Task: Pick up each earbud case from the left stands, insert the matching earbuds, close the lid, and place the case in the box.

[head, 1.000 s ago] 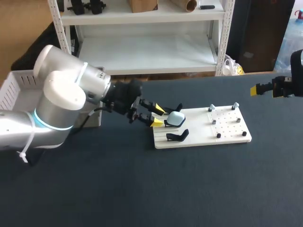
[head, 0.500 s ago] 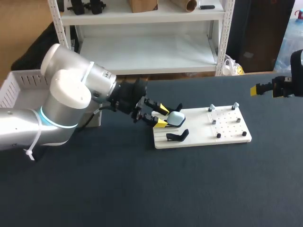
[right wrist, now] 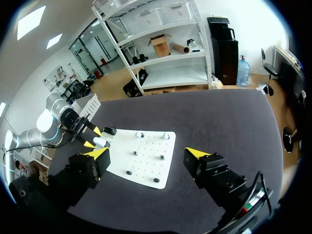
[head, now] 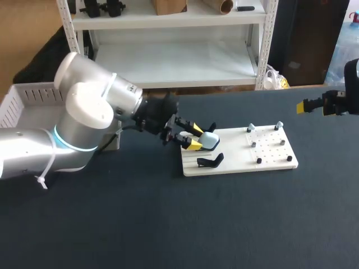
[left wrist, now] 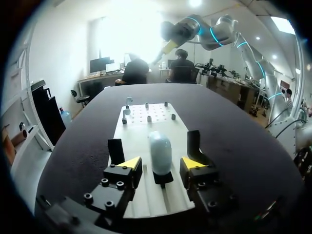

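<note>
Yellow-tipped left jaws straddle the pale earbud case, spread and clear of it; right jaws spread, empty.

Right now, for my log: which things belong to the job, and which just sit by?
Job:
earbud case
left gripper, open around it
white board
small pieces on it
white crate

Sitting by:
empty black stand
right gripper, open above the table

Silver-white left arm enters from the left and extends forward and downward. Its black, yellow-tipped left gripper has both jaws spread apart. The black, yellow-tipped right gripper hangs with jaws wide apart.
</note>
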Controlling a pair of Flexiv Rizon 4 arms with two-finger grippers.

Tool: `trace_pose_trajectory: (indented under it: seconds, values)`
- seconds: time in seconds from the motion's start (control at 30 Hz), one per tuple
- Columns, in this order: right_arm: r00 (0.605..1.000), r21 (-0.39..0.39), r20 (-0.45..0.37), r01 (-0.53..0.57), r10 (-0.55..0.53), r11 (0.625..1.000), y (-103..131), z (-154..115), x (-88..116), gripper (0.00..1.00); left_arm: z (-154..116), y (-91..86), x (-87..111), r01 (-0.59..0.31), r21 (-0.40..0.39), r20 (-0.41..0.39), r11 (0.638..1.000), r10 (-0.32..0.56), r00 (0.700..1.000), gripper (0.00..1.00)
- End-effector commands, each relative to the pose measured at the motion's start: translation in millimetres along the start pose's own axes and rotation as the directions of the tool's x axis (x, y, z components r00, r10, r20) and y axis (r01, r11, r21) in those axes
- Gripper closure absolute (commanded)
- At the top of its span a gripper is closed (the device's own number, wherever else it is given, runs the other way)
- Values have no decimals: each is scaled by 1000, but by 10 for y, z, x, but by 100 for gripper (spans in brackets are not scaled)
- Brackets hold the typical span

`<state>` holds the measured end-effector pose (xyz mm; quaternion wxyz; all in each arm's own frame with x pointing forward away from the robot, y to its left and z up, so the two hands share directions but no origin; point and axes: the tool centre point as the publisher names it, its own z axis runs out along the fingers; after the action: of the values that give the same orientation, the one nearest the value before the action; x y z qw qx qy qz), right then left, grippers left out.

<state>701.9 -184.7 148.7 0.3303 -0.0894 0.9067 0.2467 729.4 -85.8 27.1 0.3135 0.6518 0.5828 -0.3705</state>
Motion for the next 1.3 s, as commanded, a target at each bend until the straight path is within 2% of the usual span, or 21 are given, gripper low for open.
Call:
trace_pose_trajectory:
  seconds: [0.03, 0.63, 1.03, 1.3]
  values:
    - [1000, 1, 0, 1, -1, 1000, -3, -1, 1, 0, 26, 38, 1, 0, 4, -2, 1000, 0, 1000, 52]
    - [1000, 1, 0, 1, -1, 1000, -3, -1, 1, 0, 89, 35, -18, 2, -2, 9, 1000, -2, 1000, 56]
    - [1000, 1, 0, 1, -1, 1000, -3, -1, 1, 0, 117, 18, -15, 16, -14, 20, 1000, -16, 1000, 64]
    - [1000, 1, 0, 1, -1, 1000, -3, -1, 1, 0, 149, -19, -3, 23, -17, 21, 1000, -22, 1000, 64]
